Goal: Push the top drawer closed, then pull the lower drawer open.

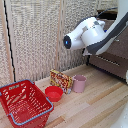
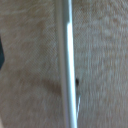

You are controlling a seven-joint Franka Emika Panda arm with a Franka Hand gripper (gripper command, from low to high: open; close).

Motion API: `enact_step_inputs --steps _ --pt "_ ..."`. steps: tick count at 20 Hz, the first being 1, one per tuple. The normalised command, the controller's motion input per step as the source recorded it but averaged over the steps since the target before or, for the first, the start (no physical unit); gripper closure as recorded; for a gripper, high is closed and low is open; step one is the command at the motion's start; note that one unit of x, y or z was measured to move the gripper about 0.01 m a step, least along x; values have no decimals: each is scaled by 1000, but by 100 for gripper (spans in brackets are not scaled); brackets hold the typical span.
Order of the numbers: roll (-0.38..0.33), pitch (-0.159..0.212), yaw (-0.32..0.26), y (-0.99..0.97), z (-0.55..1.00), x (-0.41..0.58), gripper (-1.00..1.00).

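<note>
Against woven blinds, the white arm [image 1: 87, 34] should press the dark brown wooden top drawer [image 1: 119, 42] squarely; gripper open.

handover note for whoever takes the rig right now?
Fingers: open.
Arm is up at the dresser on the exterior view's right, blocking most of it.
One drawer front with its bar handle shows below the arm; it looks shut.
Wrist view is blurred, close on a pale bar.
Done: cannot tell whether the top drawer is closed.
Left: confirm that, then pull the lower drawer.
</note>
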Motion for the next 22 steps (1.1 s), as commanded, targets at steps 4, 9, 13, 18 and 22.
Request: enact_step_inputs --steps 4,9,13,18,22 --pt "-27 73 10 -358 76 99 100" --pt "-2 1 7 -23 0 0 100" --pt "0 6 11 0 21 0 100" --pt "-13 29 53 -198 90 37 100" --pt "2 7 61 -782 239 172 100"
